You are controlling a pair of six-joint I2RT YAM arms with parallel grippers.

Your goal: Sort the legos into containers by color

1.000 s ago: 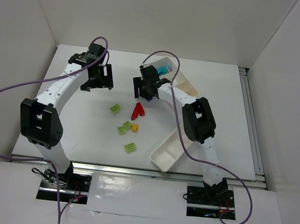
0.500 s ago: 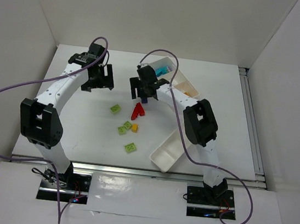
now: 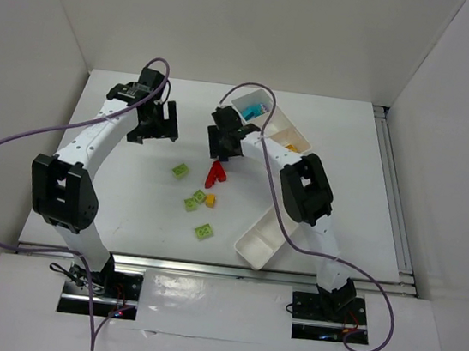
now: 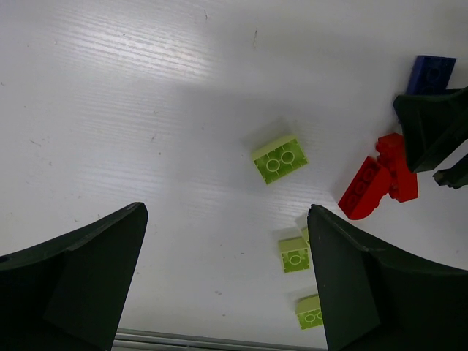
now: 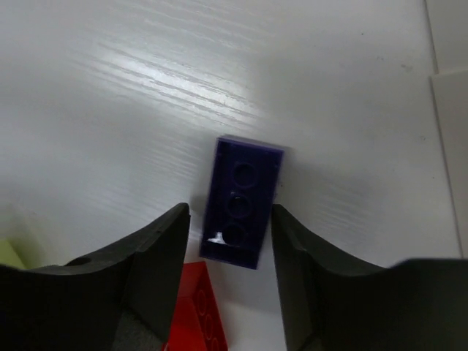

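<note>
left claw [image 4: 227,219]: jaws spread wide, hanging over the desk [image 3: 347,173] at the back left, holding nothing.
right claw [image 5: 228,216]: lowered around the purple brick [image 5: 241,201], one finger close on each long side; I cannot tell whether it is pinching.
purple brick: flat on the desk, studs down, just beyond the red bricks [image 4: 380,179].
red bricks: two, touching each other, mid-desk.
lime bricks [image 4: 279,159]: four, scattered left of and nearer than the red ones.
orange-yellow brick [image 3: 210,199]: just beside one lime brick.
far tray [image 3: 297,130]: back right, with a teal brick [image 3: 256,109] in its end compartment.
near tray [image 3: 260,244]: slanted, front right.
</note>
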